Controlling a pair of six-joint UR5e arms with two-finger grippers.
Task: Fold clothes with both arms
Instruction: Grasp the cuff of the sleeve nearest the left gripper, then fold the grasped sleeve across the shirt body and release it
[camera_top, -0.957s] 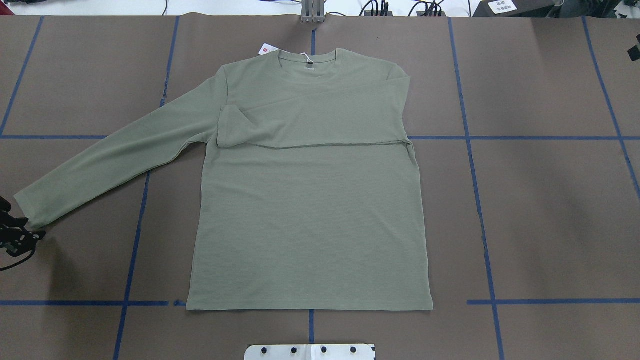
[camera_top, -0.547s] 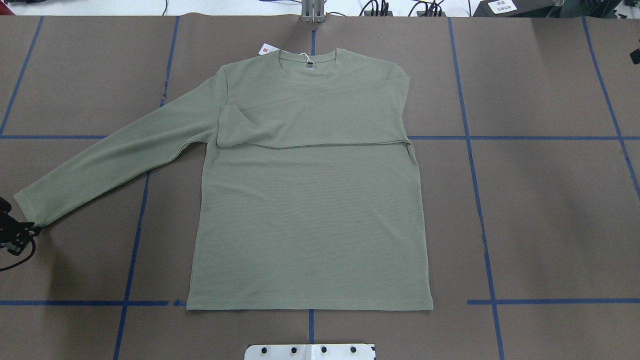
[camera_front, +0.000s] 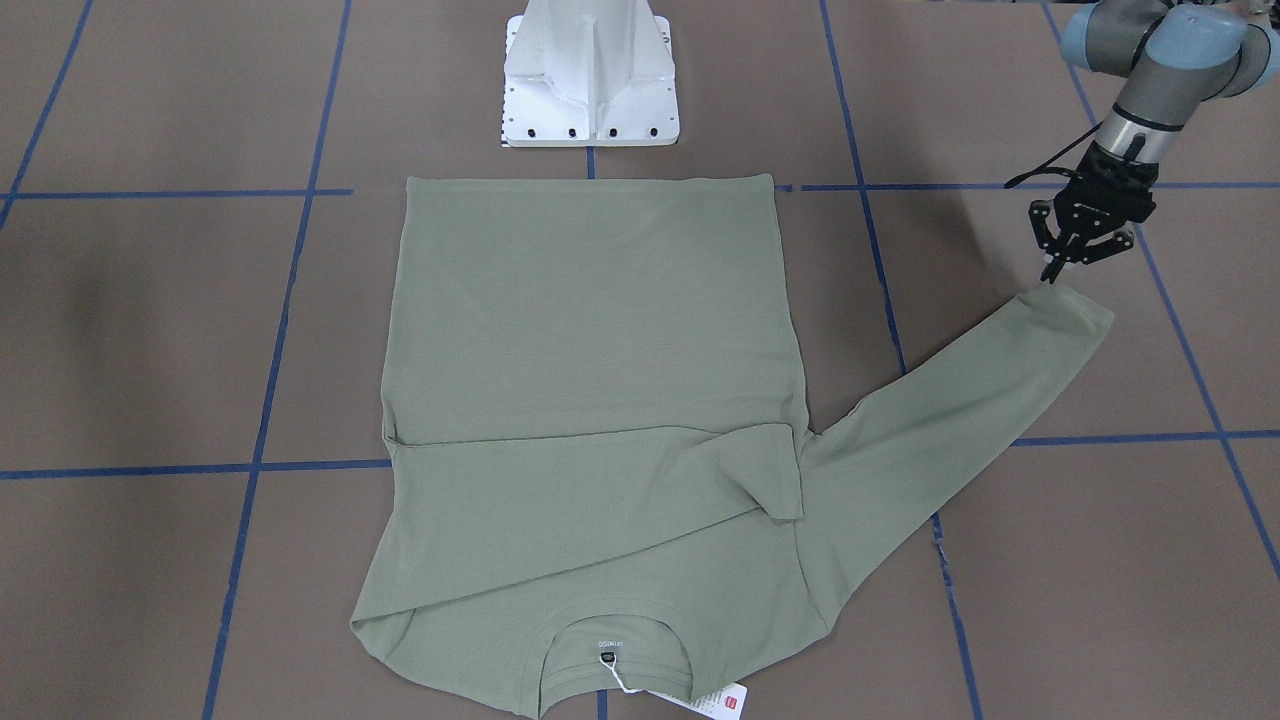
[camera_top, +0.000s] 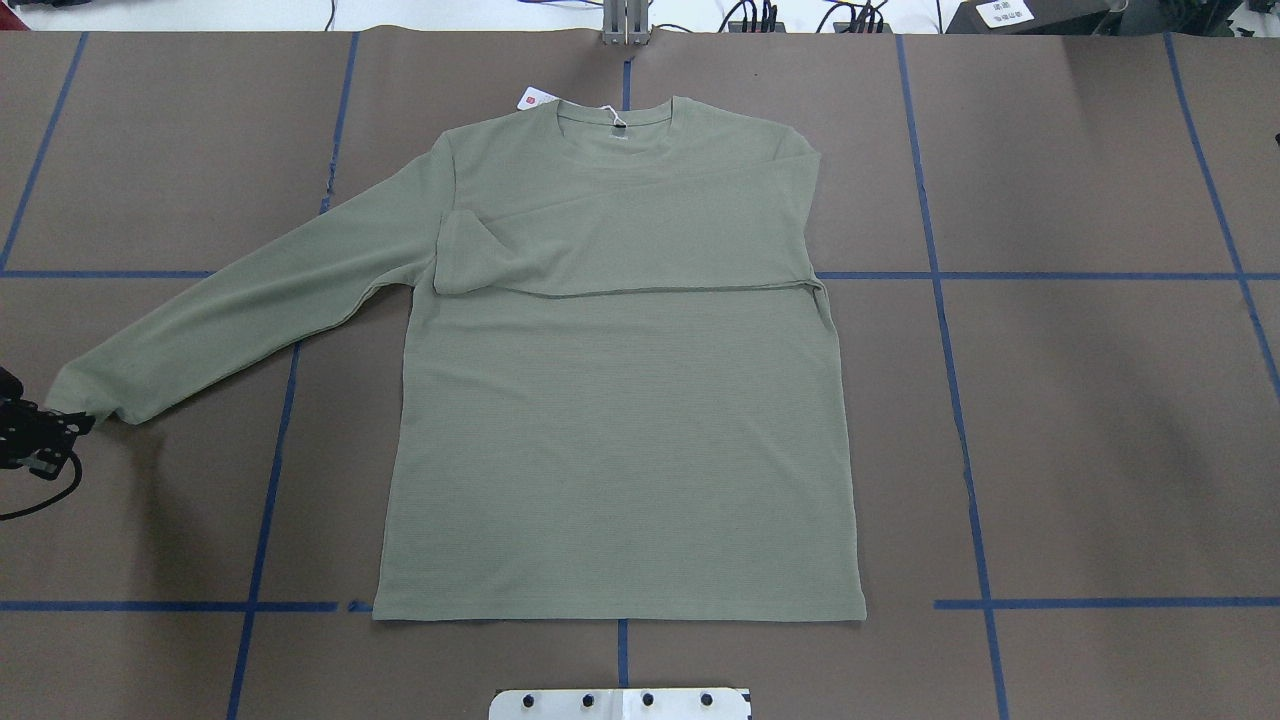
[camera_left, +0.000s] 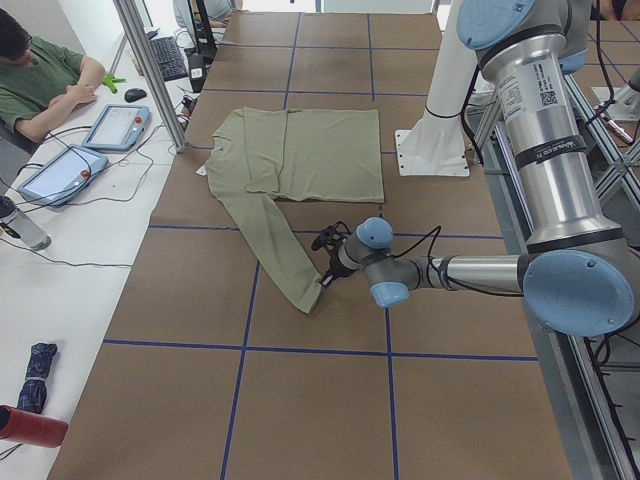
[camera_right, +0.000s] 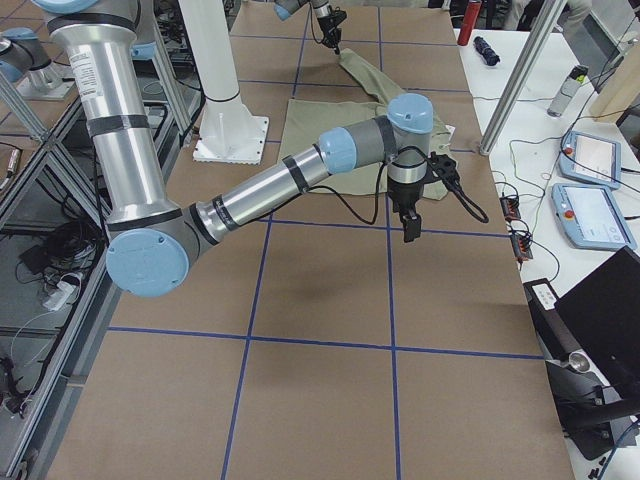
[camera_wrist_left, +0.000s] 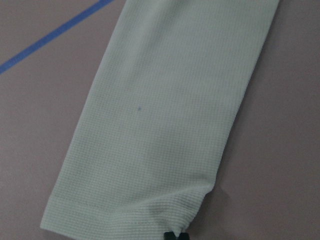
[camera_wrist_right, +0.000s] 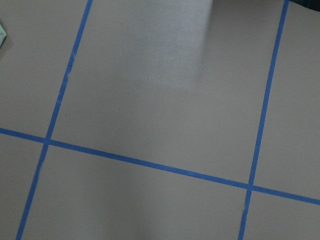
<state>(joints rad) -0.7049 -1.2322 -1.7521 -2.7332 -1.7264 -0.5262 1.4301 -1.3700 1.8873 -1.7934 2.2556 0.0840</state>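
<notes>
The shirt (camera_top: 620, 400) lies flat at mid-table (camera_top: 1100, 450), one sleeve (camera_top: 620, 245) folded across the chest, the other stretched out to the left. Its cuff (camera_top: 85, 398) is pinched at one corner only by the closed left gripper (camera_front: 1060, 268); slippage or a twisted sleeve is judged likely under pull. The jaw state of the right gripper (camera_right: 410, 228) cannot be told. Compared with half a second ago, the cuff is found bunched and drawn inward.

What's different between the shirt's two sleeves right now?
The folded sleeve lies flat across the shirt's chest; the outstretched sleeve slants away over the table. The left pincer grips the outstretched sleeve's cuff, while nothing touches the folded sleeve. Both are the same sage-green knit.
</notes>
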